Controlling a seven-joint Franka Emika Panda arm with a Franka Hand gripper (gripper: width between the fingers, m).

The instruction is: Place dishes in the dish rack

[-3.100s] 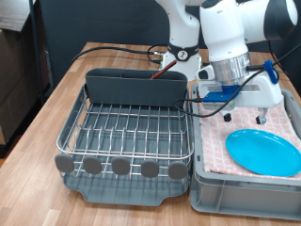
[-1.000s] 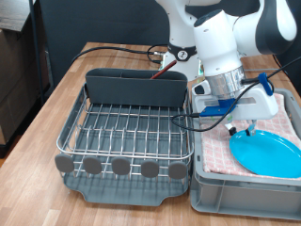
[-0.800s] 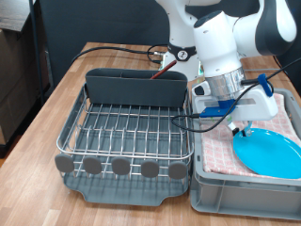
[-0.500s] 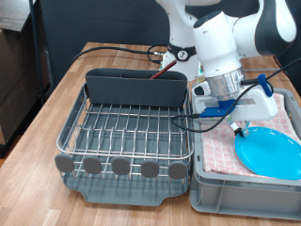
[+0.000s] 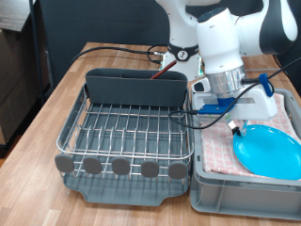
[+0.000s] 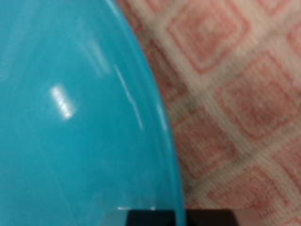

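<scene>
The round light-blue plate (image 5: 271, 153) lies on the pink checked cloth (image 5: 218, 141) inside the grey crate (image 5: 240, 196) at the exterior view's right. My gripper (image 5: 235, 129) is down at the plate's left rim, its fingers visible below the hand. In the wrist view the plate (image 6: 75, 113) fills most of the picture, its rim curving over the cloth (image 6: 240, 104), with a dark fingertip (image 6: 155, 217) right at the rim. The wire dish rack (image 5: 127, 132) stands to the left with only a thin reddish-brown stick visible in its caddy. The white cup and wooden spoon are out of view.
The rack's dark grey caddy (image 5: 136, 87) stands along its far side, with round grey tabs (image 5: 120, 167) and a drain tray (image 5: 122, 190) at the front. Black cables (image 5: 113, 52) cross the wooden table (image 5: 56, 104) behind the rack.
Since three seconds ago the hand has come down from above the crate to the plate's left rim. Over the last second the plate's left edge has shifted slightly.
</scene>
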